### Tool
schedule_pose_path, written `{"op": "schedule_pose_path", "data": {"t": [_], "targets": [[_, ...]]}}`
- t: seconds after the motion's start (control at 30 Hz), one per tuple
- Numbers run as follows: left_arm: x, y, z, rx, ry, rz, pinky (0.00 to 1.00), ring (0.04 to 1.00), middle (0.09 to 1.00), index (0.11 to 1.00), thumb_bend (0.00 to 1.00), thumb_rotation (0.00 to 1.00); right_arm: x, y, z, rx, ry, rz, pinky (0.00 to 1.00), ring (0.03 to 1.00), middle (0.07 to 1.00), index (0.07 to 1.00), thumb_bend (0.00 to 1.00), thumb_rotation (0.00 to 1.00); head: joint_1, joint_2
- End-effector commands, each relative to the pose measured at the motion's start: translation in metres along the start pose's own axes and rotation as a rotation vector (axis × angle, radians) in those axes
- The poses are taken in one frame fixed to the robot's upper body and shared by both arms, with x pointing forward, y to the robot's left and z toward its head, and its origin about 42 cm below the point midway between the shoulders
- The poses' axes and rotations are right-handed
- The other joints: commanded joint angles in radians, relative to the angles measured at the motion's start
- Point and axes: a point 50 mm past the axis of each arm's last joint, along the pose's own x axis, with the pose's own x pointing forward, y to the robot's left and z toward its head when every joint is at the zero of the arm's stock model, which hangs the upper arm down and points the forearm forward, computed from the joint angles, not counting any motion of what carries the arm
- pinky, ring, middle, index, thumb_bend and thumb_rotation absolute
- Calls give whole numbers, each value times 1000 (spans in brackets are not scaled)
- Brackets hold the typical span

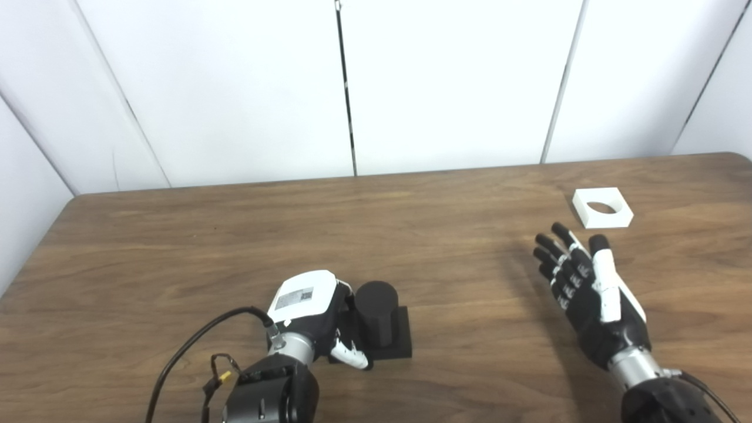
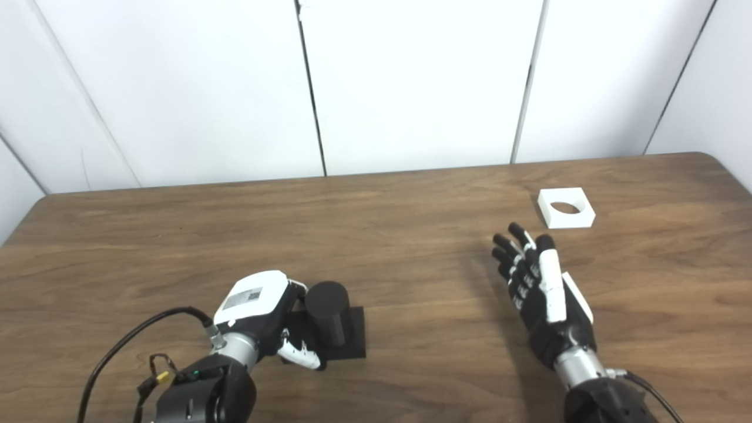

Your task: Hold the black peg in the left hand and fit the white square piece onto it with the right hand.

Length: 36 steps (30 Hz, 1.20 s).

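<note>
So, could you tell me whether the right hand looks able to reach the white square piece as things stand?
Probably yes: the right hand is open, and only bare table lies between its fingertips and the white square piece.

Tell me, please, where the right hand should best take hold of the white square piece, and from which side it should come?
Probably by two opposite outer edges, coming down from above. The white square piece lies flat on the table, so its underside cannot be reached, and its round hole must stay free for the black peg. The right hand is open, just nearer than the piece.
</note>
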Motion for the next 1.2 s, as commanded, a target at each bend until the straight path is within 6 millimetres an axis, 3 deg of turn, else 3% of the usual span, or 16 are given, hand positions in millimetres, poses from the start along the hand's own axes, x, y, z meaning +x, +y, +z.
{"op": "schedule_pose_path", "data": {"t": [0.0,0.17,0.27,0.3,0.43,0.57,0.73,0.87,1.17], "targets": [[4,-8,-11,31,34,-69,888,897,832,483,520,56,10,3,27,10,-108,24,1000,966,950,985,607,1000,-16,1],[4,-4,-17,48,29,-75,853,889,832,484,520,59,20,-5,46,-13,-143,9,1000,963,942,970,596,946,-44,-3],[3,-2,-19,42,32,-74,842,886,822,483,521,57,27,-12,60,-56,-157,-15,1000,959,934,956,573,853,-61,-4],[3,-2,-20,38,34,-75,844,889,824,484,521,57,31,-15,65,-73,-166,-22,999,955,933,955,578,811,-65,-2],[2,-3,-23,28,29,-72,858,879,823,487,519,58,51,-32,91,-207,-187,-39,980,933,929,940,695,472,-82,-4],[2,-5,-24,31,24,-70,849,873,821,486,519,59,75,-47,111,-476,-173,-51,974,960,939,930,804,300,-108,-8],[2,-4,-28,36,28,-76,832,861,805,485,521,57,98,-60,124,-858,-136,-26,887,945,942,917,927,288,-155,-15],[1,-2,-35,45,27,-80,848,876,811,485,522,56,120,-58,135,-1137,-84,2,895,942,929,904,994,285,-205,-29],[-2,-1,-43,17,24,-77,863,906,843,488,522,55,161,-58,151,-1422,62,55,930,1000,985,924,1000,204,-263,-51]]}}
